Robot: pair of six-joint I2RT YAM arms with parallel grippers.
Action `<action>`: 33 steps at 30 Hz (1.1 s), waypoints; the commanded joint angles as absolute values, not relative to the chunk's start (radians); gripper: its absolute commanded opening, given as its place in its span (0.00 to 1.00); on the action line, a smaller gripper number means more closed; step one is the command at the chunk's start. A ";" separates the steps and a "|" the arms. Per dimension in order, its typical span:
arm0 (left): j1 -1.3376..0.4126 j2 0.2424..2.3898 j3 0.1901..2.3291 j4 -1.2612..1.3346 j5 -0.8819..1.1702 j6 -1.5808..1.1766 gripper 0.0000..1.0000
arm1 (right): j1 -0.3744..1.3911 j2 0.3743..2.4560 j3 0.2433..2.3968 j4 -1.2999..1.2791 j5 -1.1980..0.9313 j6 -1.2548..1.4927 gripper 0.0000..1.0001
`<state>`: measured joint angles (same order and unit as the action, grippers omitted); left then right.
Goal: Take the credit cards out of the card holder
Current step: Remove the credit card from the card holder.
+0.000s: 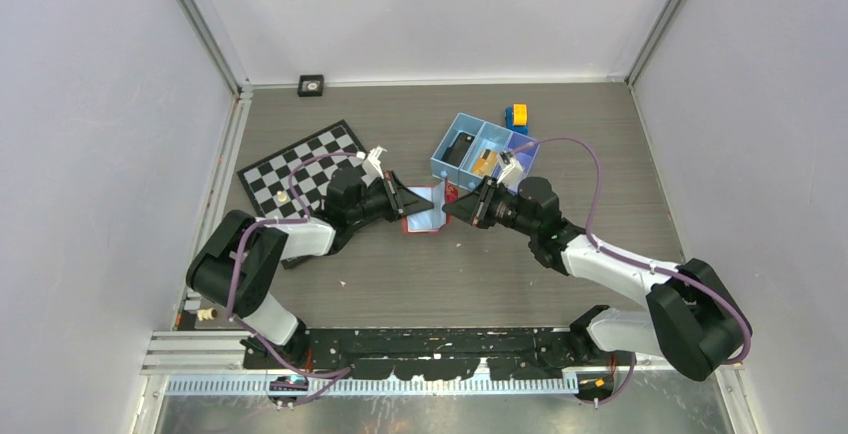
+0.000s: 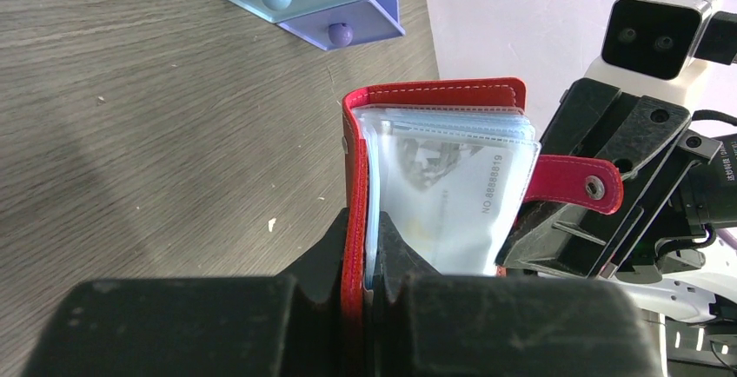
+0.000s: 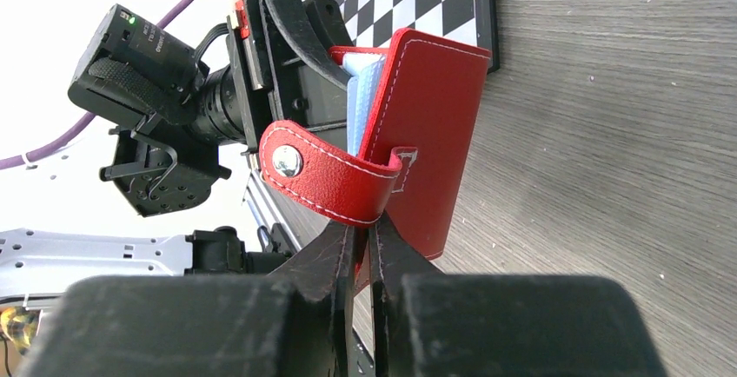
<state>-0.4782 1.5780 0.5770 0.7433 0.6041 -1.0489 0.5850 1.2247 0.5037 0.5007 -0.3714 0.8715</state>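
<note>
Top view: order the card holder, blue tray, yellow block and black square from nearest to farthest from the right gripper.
1. card holder, clamped by the right gripper.
2. blue tray, just behind it.
3. yellow block, beyond the tray.
4. black square, far back left.

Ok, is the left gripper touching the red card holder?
Touching. In the left wrist view the left gripper pinches the red card holder by its cover, no gap.
</note>
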 commanded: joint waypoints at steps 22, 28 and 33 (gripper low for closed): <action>-0.500 1.576 0.623 0.811 0.643 -1.063 0.00 | 0.587 1.240 0.547 0.535 -0.404 0.881 0.00; -0.500 1.545 0.621 0.748 0.611 -1.029 0.00 | 0.587 1.212 0.556 0.425 -0.321 0.843 0.18; -0.500 1.515 0.626 0.662 0.573 -0.992 0.00 | 0.587 1.213 0.562 0.410 -0.316 0.836 0.28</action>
